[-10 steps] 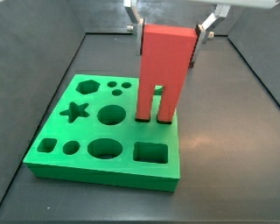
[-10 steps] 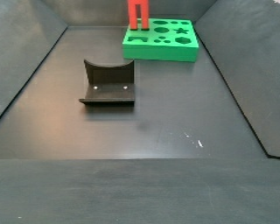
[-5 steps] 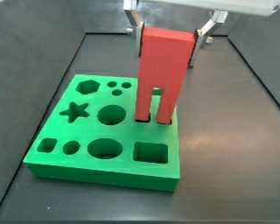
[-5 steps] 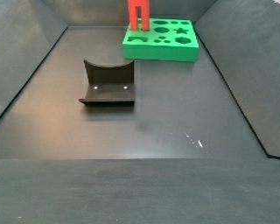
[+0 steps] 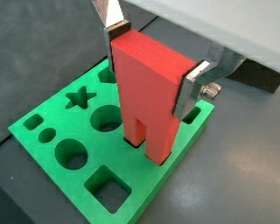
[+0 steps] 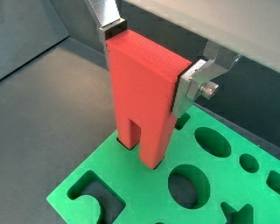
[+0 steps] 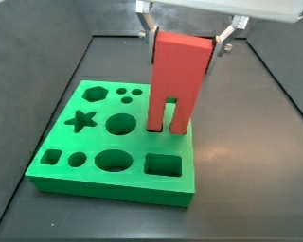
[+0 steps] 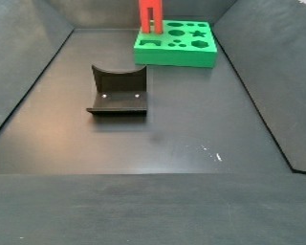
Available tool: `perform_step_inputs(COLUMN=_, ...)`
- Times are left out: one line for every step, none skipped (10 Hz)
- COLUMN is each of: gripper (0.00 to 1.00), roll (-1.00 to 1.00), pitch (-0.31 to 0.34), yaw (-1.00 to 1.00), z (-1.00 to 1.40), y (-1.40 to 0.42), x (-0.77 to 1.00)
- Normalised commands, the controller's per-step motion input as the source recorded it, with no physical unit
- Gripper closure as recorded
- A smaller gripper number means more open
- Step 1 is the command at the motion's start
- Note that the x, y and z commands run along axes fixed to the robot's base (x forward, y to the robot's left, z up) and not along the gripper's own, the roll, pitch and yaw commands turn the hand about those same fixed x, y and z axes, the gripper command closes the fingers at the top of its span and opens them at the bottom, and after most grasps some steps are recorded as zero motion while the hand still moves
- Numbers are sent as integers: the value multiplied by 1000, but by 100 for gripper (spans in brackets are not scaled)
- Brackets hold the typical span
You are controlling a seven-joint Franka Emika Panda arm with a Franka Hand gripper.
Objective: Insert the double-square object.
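The double-square object (image 7: 180, 76) is a tall red block standing upright at the green board's (image 7: 141, 142) far right edge. Its two prongs reach down into the board's holes. It shows in both wrist views (image 5: 149, 87) (image 6: 143, 87) and far off in a side view (image 8: 149, 17). My gripper (image 7: 186, 33) is directly above the board, shut on the block's solid top, with one silver finger (image 5: 194, 87) against each side. It shows the same way in both wrist views (image 5: 153, 57) (image 6: 152, 54).
The green board (image 8: 182, 53) has open star, hexagon, round and square holes (image 5: 108, 184). It sits at the far end of a dark walled floor. The dark fixture (image 8: 118, 91) stands on the floor well away from the board.
My gripper and the red block have sunk slightly lower, with the prongs a little deeper in the board.
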Motion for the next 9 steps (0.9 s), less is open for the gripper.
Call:
perform_step_inputs(gripper=100, roll=-46, pitch=-241, yaw=106, z=-380, y=0, x=-131)
perform_step_inputs(gripper=100, roll=-124, pitch=-180, yaw=174, z=-317, y=0, x=-80)
perform_step_inputs(gripper=100, roll=-106, pitch=-100, yaw=223, z=-303, y=0, x=-57)
perform_step_inputs(gripper=100, roll=-60, pitch=-144, yaw=100, z=-340, y=0, x=-91)
perform_step_inputs(gripper=100, roll=-20, pitch=-199, yaw=6, z=-409, y=0, x=-23)
perform_step_inputs(gripper=100, roll=-10, pitch=-144, yaw=6, z=-400, y=0, x=0)
perform_step_inputs(gripper=100, roll=0, pitch=-129, yaw=9, z=-403, y=0, x=9)
perform_step_inputs(gripper=100, roll=0, pitch=-146, yaw=9, z=-437, y=0, x=0)
perform_step_inputs(gripper=100, roll=0, pitch=-124, yaw=14, z=-417, y=0, x=66)
